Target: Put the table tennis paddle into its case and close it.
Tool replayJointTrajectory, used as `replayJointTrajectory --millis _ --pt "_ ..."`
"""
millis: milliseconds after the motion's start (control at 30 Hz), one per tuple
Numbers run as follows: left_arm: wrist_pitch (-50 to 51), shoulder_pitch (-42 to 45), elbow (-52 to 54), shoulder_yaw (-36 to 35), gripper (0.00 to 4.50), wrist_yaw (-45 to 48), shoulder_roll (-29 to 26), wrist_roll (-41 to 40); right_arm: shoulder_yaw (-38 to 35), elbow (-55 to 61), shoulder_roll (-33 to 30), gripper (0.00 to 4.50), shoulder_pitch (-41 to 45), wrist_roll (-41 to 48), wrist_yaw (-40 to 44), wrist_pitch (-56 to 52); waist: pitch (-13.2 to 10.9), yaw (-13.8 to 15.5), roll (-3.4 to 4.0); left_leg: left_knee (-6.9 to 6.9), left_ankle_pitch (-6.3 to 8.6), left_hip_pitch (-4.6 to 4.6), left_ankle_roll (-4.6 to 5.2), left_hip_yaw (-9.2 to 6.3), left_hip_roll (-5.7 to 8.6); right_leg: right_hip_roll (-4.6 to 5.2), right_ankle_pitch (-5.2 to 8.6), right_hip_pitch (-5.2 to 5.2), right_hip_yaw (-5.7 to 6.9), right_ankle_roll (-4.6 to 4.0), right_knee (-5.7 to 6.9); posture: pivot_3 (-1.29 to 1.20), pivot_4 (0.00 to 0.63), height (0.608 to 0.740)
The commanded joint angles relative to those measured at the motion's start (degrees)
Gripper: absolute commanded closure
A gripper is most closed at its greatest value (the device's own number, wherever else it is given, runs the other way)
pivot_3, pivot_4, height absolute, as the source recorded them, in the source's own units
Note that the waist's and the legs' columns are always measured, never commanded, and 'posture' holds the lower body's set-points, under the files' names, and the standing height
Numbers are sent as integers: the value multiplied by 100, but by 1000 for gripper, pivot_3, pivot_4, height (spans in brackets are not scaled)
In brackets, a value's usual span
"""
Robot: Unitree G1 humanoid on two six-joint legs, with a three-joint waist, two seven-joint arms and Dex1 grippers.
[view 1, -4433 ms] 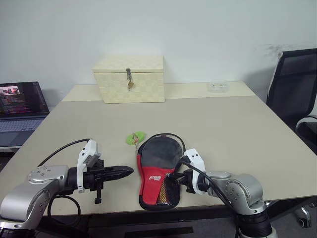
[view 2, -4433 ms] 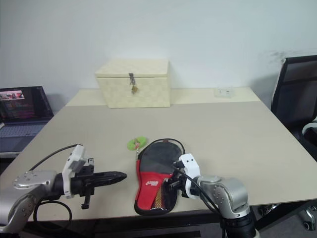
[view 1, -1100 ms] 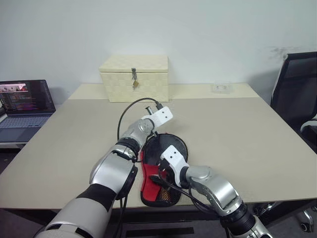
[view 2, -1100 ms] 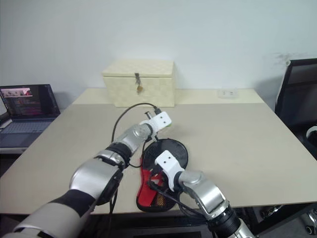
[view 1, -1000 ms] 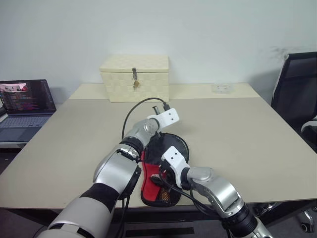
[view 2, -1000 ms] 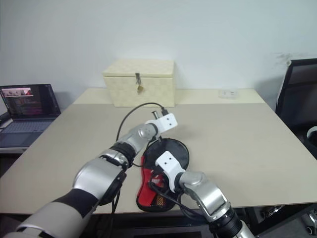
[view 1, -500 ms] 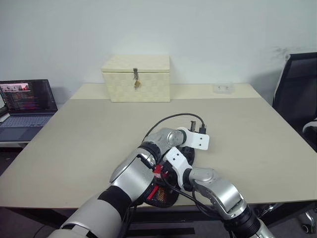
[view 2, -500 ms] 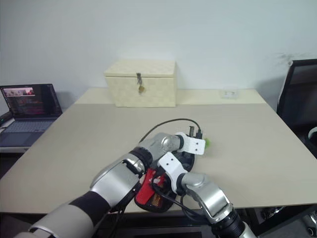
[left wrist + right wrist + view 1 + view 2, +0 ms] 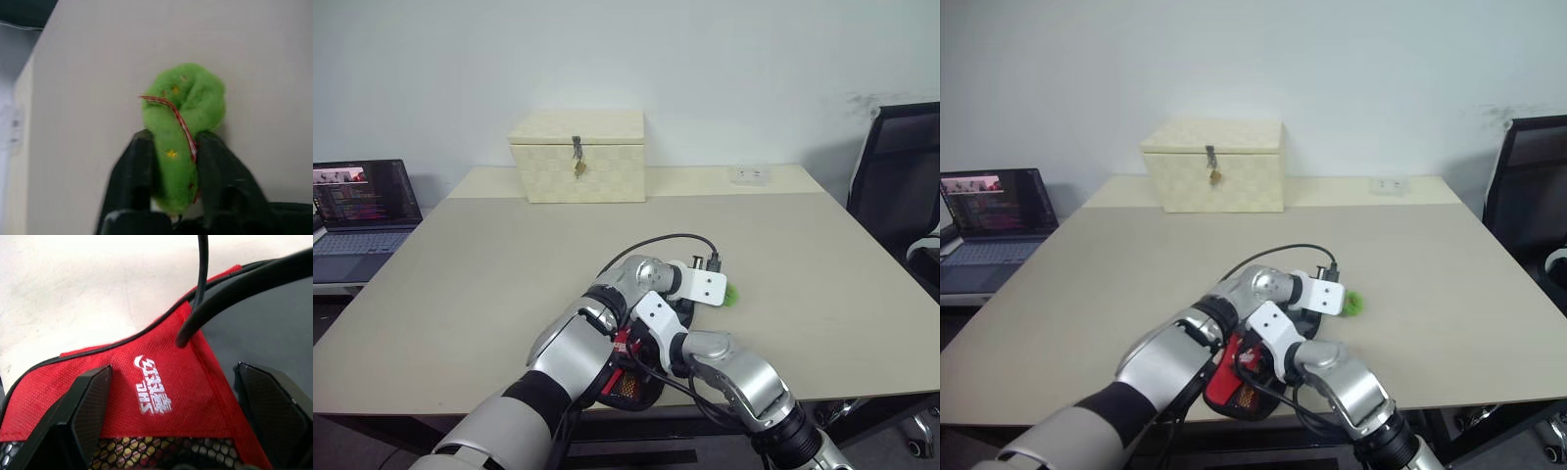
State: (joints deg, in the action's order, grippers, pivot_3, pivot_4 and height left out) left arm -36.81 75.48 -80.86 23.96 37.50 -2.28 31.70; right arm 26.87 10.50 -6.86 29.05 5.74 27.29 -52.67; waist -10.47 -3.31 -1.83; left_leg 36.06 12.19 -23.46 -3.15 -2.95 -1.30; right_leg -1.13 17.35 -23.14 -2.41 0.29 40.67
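Observation:
The black and red case (image 9: 623, 346) lies near the table's front edge, mostly covered by my two arms. Its green zipper pull (image 9: 731, 294) rests on the table just right of the case's round end. My left gripper (image 9: 173, 139) reaches across the case and has the fuzzy green zipper pull (image 9: 183, 112) between its two black fingers (image 9: 139, 166), which touch it on both sides. My right gripper (image 9: 173, 368) stands wide open over the red logo part of the case (image 9: 161, 382), one finger (image 9: 90, 404) at each side. The paddle is hidden.
A cream woven box (image 9: 578, 155) with a metal latch stands at the back of the table (image 9: 470, 264). A laptop (image 9: 357, 201) sits off to the left, a black chair (image 9: 901, 176) to the right. A small white socket block (image 9: 749, 173) lies at the back right.
My left gripper has carried the green zipper pull from the case's far left round its round end to its right side. The right gripper has stayed on the case.

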Motion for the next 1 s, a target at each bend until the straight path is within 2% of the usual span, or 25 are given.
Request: replayJointTrajectory --millis 33,167,200,567,733,833,1000 --pt "-46 -3 326 -403 1635 436 -3 -494 197 -516 -1 0 -63 52 127 -261 0 -6 0 0 0 1 0 1 0 -1 0 0 -2 0 2 0 150 740" --pt "234 -19 376 -846 159 728 -138 -947 88 -460 -15 0 71 99 209 -294 0 -10 0 2 0 2 0 2 -3 -5 0 0 -2 0 7 0 150 740" --pt "281 -20 388 -907 37 735 -154 -999 68 -468 -19 0 95 104 230 -292 0 -10 0 3 0 2 0 1 -4 -5 0 0 -2 0 8 0 150 740" --pt "1188 -335 859 -2324 37 1738 -1043 -2584 -693 610 -384 0 656 918 836 -897 -2 1 1 5 0 -12 0 -10 -10 -9 -1 -7 6 -2 6 0 150 740" --pt "1932 -718 1407 -3020 37 2015 -1806 -3369 -1481 1346 -631 0 745 1667 1081 -1234 -4 -22 2 6 0 -25 0 -15 -14 -7 -11 -17 11 -20 5 0 150 740" --pt "2726 -1175 2096 -3340 37 2450 -2152 -3919 -1852 1374 -661 0 800 1877 989 -1244 -4 -31 3 5 0 -22 0 -16 -21 -7 -11 -17 12 -23 5 0 150 740" --pt "4768 -2775 4418 -3566 37 3249 -2875 -4908 -2256 450 -825 0 1126 1696 746 -690 -6 -59 6 5 -1 -18 -1 -16 -38 15 -15 -16 7 -33 10 0 150 740"
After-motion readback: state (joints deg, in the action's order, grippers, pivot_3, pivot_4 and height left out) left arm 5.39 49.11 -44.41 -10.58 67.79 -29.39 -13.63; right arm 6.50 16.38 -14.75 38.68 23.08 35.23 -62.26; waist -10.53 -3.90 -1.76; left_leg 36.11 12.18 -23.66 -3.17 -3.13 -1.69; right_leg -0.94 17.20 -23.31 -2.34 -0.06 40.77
